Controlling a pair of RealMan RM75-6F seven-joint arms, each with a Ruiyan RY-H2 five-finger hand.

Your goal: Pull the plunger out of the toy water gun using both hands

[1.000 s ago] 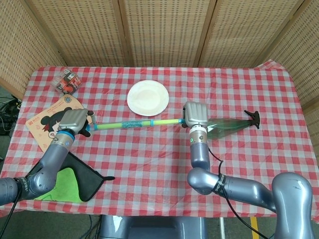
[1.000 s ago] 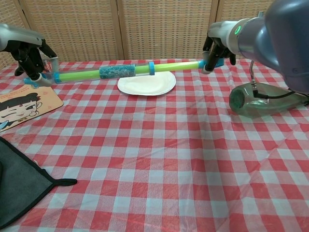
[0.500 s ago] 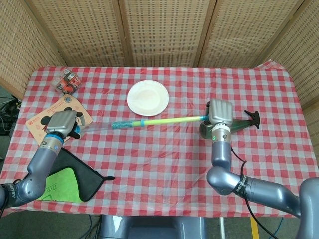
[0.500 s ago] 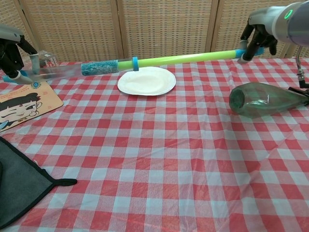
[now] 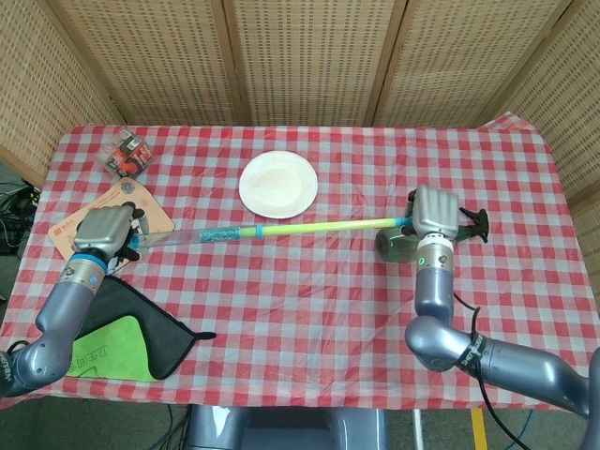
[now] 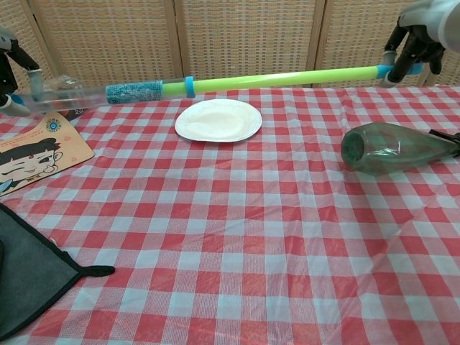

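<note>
Left hand: we see our left hand (image 5: pixel 105 231) at the left edge of the head view, fingers wrapped around the end of the clear barrel (image 5: pixel 173 238); in the chest view it sits at the far upper left (image 6: pixel 8 68), mostly cut off by the frame.
Right hand: our right hand (image 5: pixel 434 213) is at the right of the head view, fingers closed on the blue tip of the green plunger (image 5: pixel 328 225); in the chest view it shows at the upper right corner (image 6: pixel 413 44), gripping that same end.
Toy water gun: it hangs above the table between both hands, running nearly level across the upper part of the chest view, with a blue patterned piece (image 6: pixel 134 91) inside the clear tube and a blue ring (image 6: pixel 189 86) where the green rod comes out.
Plunger: a long stretch of green rod is out of the barrel, passing just in front of the white plate (image 5: pixel 277 184).
Green bottle: it lies on its side (image 6: pixel 392 148) at the right of the chest view, under our right hand.
Left side: a cartoon board (image 6: pixel 32 152) and a dark cloth (image 6: pixel 29 277) lie at the lower left.
Table: red checked cloth (image 6: pixel 237 237) throughout.
</note>
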